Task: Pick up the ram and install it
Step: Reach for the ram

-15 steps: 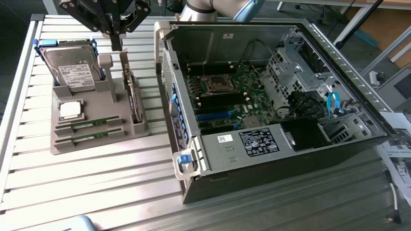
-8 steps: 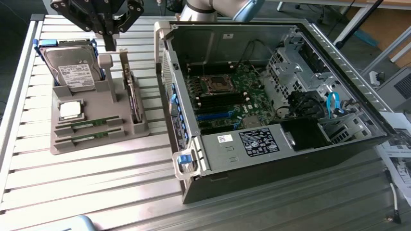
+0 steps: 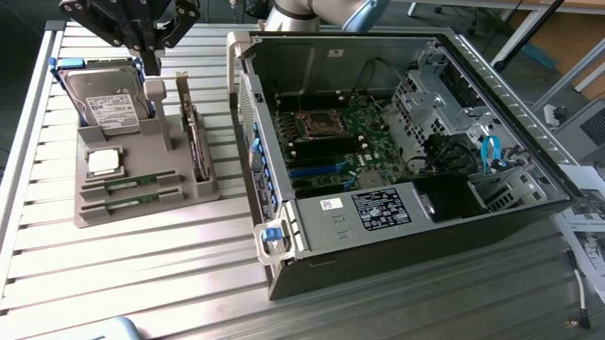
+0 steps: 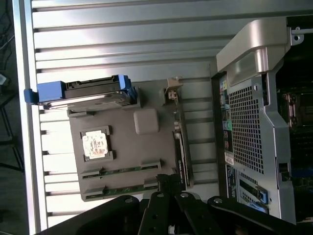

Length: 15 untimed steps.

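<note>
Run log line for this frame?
gripper: shut, empty, above parts tray | ram: both sticks in tray | computer case: open

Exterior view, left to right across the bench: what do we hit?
hard drive → expansion card → CPU socket → blue cable → papers. Ram sticks and processor chip overlap the drive sideways, so skipped.

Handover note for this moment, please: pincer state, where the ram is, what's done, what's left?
Pincer: shut, empty, hanging above the gray holder.
Ram stick lies in its holder slot, with a second stick beside it; nothing touches either.
Done: nothing that shows. The computer case stands open beside the holder.
Left: picking up a stick and installing it.
</note>
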Each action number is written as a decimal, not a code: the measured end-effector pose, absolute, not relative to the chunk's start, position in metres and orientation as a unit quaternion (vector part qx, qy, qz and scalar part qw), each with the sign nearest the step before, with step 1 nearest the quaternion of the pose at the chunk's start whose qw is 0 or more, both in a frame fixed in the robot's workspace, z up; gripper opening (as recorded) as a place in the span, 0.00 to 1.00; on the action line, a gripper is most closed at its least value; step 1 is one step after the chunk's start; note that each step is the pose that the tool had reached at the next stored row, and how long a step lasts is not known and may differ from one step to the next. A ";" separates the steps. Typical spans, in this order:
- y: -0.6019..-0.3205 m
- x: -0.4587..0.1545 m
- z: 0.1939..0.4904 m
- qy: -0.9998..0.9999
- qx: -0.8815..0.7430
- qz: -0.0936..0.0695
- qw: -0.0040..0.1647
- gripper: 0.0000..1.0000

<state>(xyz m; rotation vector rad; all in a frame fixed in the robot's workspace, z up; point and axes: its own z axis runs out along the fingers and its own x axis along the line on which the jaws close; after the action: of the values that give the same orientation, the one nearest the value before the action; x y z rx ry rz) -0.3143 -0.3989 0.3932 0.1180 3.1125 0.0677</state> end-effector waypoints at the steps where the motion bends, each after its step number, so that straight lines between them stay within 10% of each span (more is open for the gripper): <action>1: -0.399 -0.316 0.393 0.999 0.038 0.022 0.013 0.10; 15: -0.399 -0.338 0.393 0.999 0.038 0.022 0.013 0.10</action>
<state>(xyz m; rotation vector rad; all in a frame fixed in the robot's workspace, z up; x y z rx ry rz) -0.3377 -0.3989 0.3931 0.1180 3.1124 0.0677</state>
